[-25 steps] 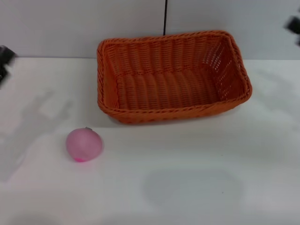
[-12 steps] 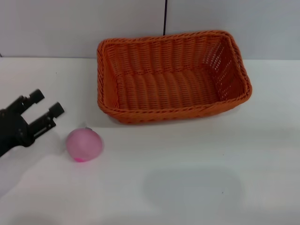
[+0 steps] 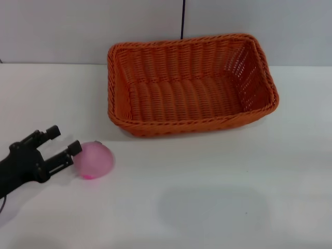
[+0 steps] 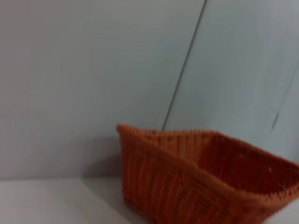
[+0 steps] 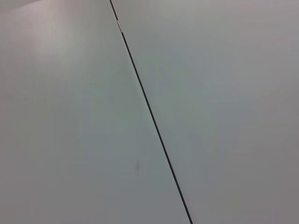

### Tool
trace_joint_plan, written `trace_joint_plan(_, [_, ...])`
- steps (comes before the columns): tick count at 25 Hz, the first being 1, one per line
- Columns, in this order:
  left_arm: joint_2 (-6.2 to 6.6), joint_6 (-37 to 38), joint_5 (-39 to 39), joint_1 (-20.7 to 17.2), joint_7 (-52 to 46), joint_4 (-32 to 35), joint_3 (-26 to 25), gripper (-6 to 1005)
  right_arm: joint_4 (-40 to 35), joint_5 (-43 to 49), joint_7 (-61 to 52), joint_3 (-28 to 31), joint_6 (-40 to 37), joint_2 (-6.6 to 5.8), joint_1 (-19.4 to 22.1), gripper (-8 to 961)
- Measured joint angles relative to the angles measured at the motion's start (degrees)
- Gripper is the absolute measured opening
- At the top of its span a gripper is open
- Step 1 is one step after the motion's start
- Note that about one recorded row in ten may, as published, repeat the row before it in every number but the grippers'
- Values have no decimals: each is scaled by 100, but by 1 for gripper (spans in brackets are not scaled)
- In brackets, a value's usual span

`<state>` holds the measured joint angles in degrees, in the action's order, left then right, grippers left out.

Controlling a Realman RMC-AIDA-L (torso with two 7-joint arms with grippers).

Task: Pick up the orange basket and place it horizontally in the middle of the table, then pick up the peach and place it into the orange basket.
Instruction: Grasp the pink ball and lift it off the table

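The orange basket (image 3: 189, 85) lies lengthwise across the far middle of the white table (image 3: 218, 197), open side up and empty. The left wrist view shows one corner of the orange basket (image 4: 196, 177) against the wall. The pale-pink peach (image 3: 93, 160) rests on the table in front of the basket's left end. My left gripper (image 3: 64, 140) is open, low at the table's left, its fingertips just left of the peach, one nearly touching it. My right gripper is out of view.
A grey wall with a dark vertical seam (image 3: 183, 18) stands close behind the basket. The right wrist view shows only that wall and seam (image 5: 149, 112). White tabletop stretches in front of the basket and to the right.
My left gripper has come in from the left edge, dropped lower and moved right, so its open fingers now reach the peach's left side. Basket and peach have not moved.
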<state>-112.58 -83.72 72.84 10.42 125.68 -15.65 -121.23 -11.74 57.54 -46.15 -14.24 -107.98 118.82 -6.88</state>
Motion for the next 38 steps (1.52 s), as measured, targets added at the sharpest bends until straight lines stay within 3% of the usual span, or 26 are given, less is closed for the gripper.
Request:
trace_joint_plan(12, [-207,565,621,163,-6,1,30,695,133,-7,-12,7,131,-6,-93,608])
trace_joint_plan(21, [-278,600,947,345,-100,-13,32,691,137,-7,-17,10,228,-9,-95,609])
trace_joint_plan(38, [-326,638,1018,418,-381,-143,-18,369,137,21,-17,-3,412,-17,-202,608])
